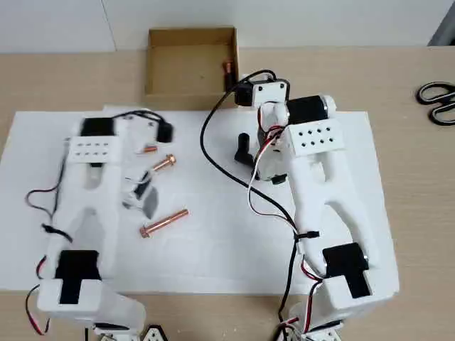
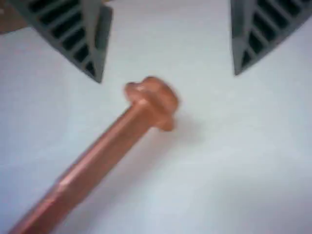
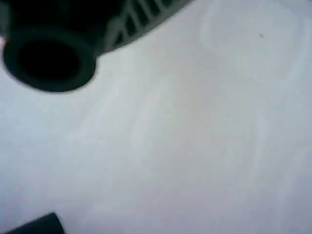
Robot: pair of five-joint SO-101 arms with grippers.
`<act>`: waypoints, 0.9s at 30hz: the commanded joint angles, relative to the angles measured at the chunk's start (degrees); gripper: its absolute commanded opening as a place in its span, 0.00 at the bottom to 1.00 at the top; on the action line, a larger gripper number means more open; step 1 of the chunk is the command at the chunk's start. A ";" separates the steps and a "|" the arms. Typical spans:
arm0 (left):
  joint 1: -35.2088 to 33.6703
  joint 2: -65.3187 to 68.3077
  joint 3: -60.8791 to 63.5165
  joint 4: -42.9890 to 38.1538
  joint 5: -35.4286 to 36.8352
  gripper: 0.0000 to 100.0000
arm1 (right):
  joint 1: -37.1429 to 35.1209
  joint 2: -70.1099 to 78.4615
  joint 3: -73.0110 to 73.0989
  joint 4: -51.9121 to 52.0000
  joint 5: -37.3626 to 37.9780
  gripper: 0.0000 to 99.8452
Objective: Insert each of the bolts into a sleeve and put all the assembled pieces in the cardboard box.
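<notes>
Fingers (image 2: 87,39) of the left gripper (image 2: 167,73) stand wide apart with the flanged head of a copper-coloured metal bolt (image 2: 122,141) between them, while the right gripper (image 1: 253,158) is closed on a black tubular sleeve (image 3: 48,61). The pale wooden desk (image 1: 412,185) carries a large white paper sheet (image 1: 213,256) under both arms, where the bolt lies; an open brown cardboard box (image 1: 185,64) sits just beyond the sheet, black-handled scissors (image 1: 437,103) lie well apart, and a small copper piece (image 1: 227,69) rests inside the box against one wall.

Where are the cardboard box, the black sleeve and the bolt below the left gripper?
cardboard box (image 1: 186,67): high view, bare floor.
black sleeve (image 3: 48,86): right wrist view, front rim.
bolt (image 2: 151,97): left wrist view, head.
</notes>
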 commanded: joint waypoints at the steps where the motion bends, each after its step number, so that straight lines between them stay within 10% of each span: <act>1: 3.96 -8.00 -0.57 1.23 9.67 0.17 | 0.48 -3.47 -0.26 0.04 0.62 0.00; 13: -3.25 -33.23 -0.04 1.32 20.31 0.17 | 2.07 -3.56 -0.26 0.13 0.62 0.00; 20: 4.13 -50.90 10.95 1.14 20.84 0.15 | 9.71 -3.65 -0.35 0.13 0.62 0.00; 27: 6.59 -66.99 40.13 -20.92 31.47 0.14 | 12.88 -3.65 -0.35 0.13 0.62 0.00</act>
